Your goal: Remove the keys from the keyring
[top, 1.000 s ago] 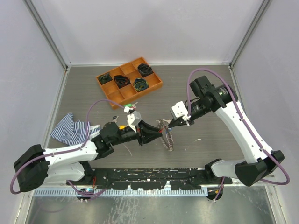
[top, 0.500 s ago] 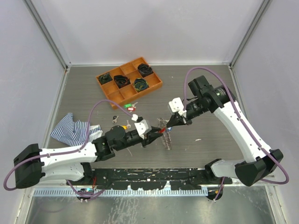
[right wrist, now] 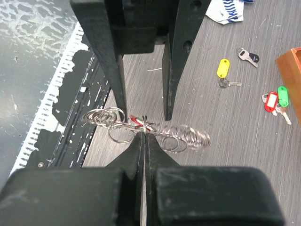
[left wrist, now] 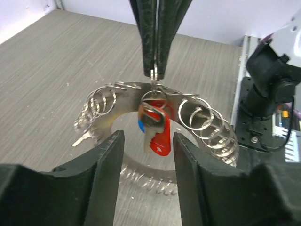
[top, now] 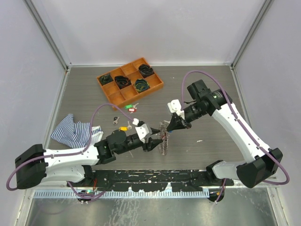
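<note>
Right gripper (left wrist: 154, 70): mine, pinched together, seemingly on keyring (left wrist: 207, 120) top | left gripper (left wrist: 148, 141): mine, jaws apart, nearer | red-tagged key (left wrist: 159, 136): hangs lengthwise downward between left jaws.

light: bright, even | shadows: soft | wrist foregrounds: blurred

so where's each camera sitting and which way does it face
Top external: fixed above and behind the robot, looking down at the table; both arms show, left gripper and right gripper meeting at the keyring.
Left wrist: looks along its own open fingers at the red-tagged key; the right gripper hangs in from above.
Right wrist: looks down its own shut fingers toward the left gripper.
Shared: both wrist views show the keyring and the opposite gripper.
</note>
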You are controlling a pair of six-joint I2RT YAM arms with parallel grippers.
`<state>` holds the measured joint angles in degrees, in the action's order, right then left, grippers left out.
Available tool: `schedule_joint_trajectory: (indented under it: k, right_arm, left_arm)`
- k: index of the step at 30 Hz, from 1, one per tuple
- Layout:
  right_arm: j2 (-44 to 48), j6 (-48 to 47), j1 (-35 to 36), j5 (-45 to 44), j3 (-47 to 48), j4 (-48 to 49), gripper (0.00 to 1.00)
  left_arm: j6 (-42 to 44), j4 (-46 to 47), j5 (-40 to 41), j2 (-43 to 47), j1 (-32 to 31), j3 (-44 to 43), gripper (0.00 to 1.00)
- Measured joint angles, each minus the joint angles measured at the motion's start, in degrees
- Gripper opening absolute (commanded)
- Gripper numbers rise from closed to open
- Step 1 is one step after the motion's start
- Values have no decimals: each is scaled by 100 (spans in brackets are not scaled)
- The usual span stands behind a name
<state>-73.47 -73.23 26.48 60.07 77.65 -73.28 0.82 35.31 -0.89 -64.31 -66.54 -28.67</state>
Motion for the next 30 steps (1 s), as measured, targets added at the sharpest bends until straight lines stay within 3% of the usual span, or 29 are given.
schedule_joint_trajectory:
  k: [9,23,30]
  right_arm:
    - [387,59,-131,61,-487,262,1]
    - [859,-227,-789,402,-977,415,1]
    - [916,-881,-994,610,-955,-35,1]
  left_arm:
    - [-291,-326,-695,785,-4,160,58]
    - [-1578,-1172,-879,1526,20,157,63]
    - [-2658,-841,-1825,1513,820,157,67]
